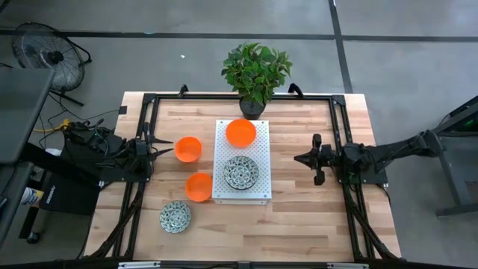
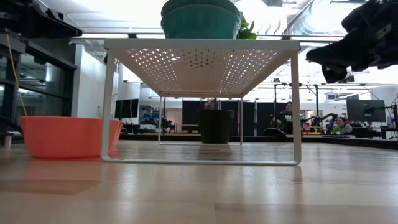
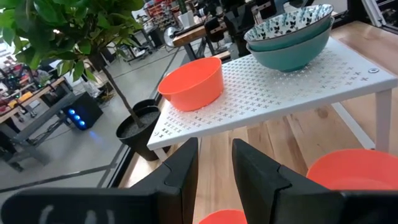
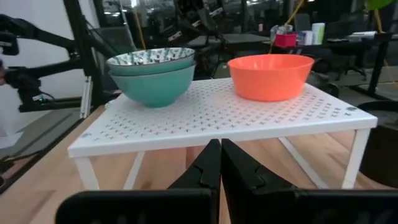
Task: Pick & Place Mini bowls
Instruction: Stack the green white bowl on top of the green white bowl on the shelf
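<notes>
A: While my left gripper (image 1: 170,152) hovers just left of the white perforated rack (image 1: 261,134), where does the nearest bowl lie?

B: Well below my fingertips and a little ahead. The orange bowl (image 1: 188,149) on the tabletop sits just beside the rack's left edge, and my left fingers (image 3: 180,171) point out over it toward the rack beyond. They stand partly apart and hold nothing; the tips are well above the rim.

A: And the others, relative to the rack?

B: A second orange bowl (image 1: 199,187) sits by the rack's front-left corner, a patterned bowl (image 1: 175,217) farther out past that corner. On the rack itself, an orange bowl (image 1: 240,132) sits at the back, near the plant pot (image 1: 252,107), and a patterned bowl (image 1: 241,172) at the front, nested in a teal-sided bowl (image 3: 292,53).

A: Long axis?

B: None to speak of: each bowl is round and sits mouth up, so approach direction matters little. I judge the left arm far nearer.

A: The right arm?

B: My right gripper (image 1: 299,158) waits right of the rack, fingers pressed together, empty.
</notes>
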`<action>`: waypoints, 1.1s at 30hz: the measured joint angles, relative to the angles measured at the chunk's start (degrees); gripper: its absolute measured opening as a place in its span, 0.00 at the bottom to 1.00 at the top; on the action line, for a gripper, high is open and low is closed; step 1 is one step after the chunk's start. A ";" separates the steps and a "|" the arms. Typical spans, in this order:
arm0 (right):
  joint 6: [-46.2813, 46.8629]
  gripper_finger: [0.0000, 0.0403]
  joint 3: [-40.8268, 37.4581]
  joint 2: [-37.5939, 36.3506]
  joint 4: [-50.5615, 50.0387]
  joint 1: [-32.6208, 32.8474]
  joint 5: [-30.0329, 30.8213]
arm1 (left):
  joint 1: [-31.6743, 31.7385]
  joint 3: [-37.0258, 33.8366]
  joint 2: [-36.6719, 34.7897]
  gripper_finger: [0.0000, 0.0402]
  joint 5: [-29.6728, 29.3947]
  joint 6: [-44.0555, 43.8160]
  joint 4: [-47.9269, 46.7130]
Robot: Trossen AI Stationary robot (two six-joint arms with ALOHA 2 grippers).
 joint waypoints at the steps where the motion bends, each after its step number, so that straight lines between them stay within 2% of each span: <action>1: -0.15 0.00 0.00 0.00 -0.02 -1.02 -1.57 | 0.00 0.00 0.00 0.24 -0.02 0.00 0.07; 5: 0.10 0.00 0.00 0.00 -2.36 -4.86 -7.04 | 0.00 0.00 -0.01 0.24 -0.16 0.00 0.64; 11: 1.41 0.00 0.00 0.00 -5.08 -8.48 -10.86 | 0.00 0.00 -0.02 0.24 -0.16 0.00 2.14; 21: -0.05 0.00 -0.02 -3.85 -5.99 -9.41 -10.86 | 0.00 0.01 -0.01 0.24 -0.14 0.38 0.97; 33: -0.04 0.00 -0.02 -12.64 -16.20 -9.39 -10.77 | 0.00 0.00 0.00 0.24 0.04 0.42 0.97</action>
